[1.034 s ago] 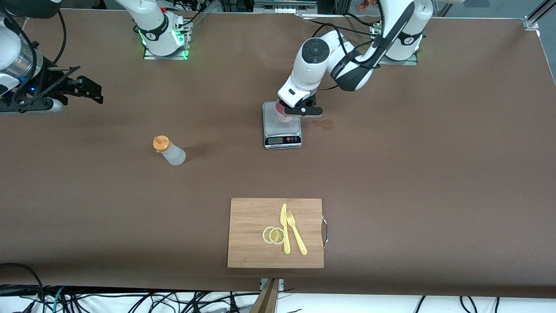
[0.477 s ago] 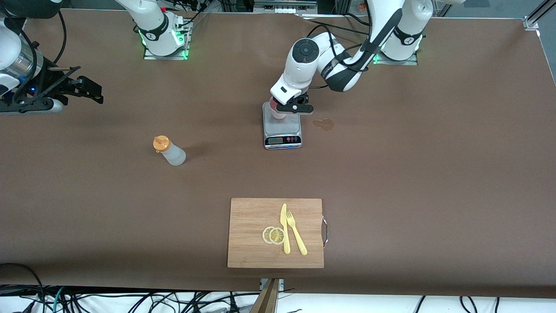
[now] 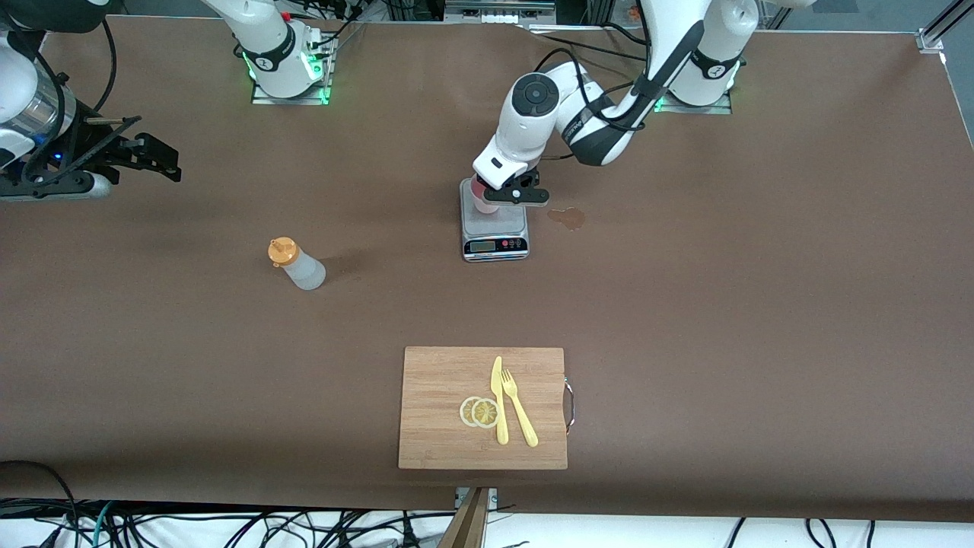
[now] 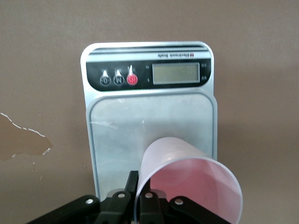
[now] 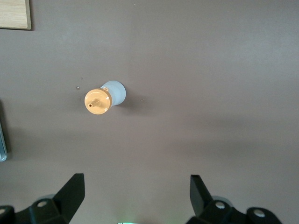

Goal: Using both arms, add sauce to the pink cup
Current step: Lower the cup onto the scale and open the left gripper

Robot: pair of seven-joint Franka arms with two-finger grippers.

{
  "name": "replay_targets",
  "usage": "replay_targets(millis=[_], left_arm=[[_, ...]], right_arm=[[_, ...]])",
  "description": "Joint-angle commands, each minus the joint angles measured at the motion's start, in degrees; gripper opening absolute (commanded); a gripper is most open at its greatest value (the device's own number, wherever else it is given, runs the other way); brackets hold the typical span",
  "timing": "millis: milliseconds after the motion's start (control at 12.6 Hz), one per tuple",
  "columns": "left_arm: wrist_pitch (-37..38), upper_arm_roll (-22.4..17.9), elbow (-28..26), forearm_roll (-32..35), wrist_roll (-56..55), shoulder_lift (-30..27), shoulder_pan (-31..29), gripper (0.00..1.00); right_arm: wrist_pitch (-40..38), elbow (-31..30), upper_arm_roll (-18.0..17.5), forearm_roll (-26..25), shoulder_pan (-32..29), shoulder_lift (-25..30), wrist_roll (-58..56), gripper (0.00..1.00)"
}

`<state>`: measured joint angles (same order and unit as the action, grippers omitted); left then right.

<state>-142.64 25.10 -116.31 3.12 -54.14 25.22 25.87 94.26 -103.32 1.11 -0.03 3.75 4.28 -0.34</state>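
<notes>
Right pincer (image 3: 156, 156): fingers spread wide, holding nothing, hanging over the right arm's end of the bench (image 3: 723, 304); this arm waits.

Sauce bottle (image 3: 297, 264): upright on the bench, orange cap up, untouched, well apart from the scale toward the right arm's end.

Cutting board (image 3: 483, 407): nearest the front camera, carrying two lemon slices (image 3: 479, 412), a yellow knife (image 3: 499, 399) and a fork (image 3: 520, 407).

Scale (image 3: 494, 228): mid-bench, a brown wet blotch (image 3: 568, 218) just beside it.

Pink cup (image 4: 189, 184): clamped at its rim by the left pincer (image 3: 516, 195), over the scale's plate; whether it rests on the plate cannot be told.

Risk, as judged: a rim grip is shallow, so a tilted release may tip the light cup off the plate. The bottle still needs fetching; squeezing it off-centre could add to the spill.
</notes>
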Motion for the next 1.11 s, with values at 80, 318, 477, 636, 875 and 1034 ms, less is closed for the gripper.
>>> replay_targets(millis=[80, 318, 477, 636, 875, 1034], left_arm=[[-0.01, -1.46, 1.52, 4.17, -0.79, 2.46, 0.67, 0.63], [0.43, -1.72, 2.22, 4.26, -1.32, 2.02, 0.58, 1.00], [0.78, -1.89, 2.40, 4.27, -1.41, 1.59, 0.58, 1.00], [1.65, -1.81, 2.40, 4.09, -1.41, 0.45, 0.41, 1.00], [7.00, -1.37, 3.10, 4.00, -1.32, -2.27, -0.21, 1.00], [10.79, -1.28, 3.72, 3.83, -0.80, -4.21, -1.70, 1.00]], right_arm=[[-1.45, 1.46, -0.31, 0.82, -0.32, -0.33, -0.63, 1.00], [-1.45, 1.99, -0.40, 0.91, -0.23, -0.24, -0.80, 1.00], [-2.14, 1.99, -0.58, 0.82, -0.15, 0.02, -0.98, 1.00], [-3.03, 2.07, -0.67, 0.82, -0.15, 0.29, -0.89, 1.00], [-5.48, 3.03, -0.58, 2.22, -0.23, 0.29, -2.90, 1.00], [-9.08, 4.00, -0.32, 3.63, -0.15, 0.20, -6.41, 1.00]])
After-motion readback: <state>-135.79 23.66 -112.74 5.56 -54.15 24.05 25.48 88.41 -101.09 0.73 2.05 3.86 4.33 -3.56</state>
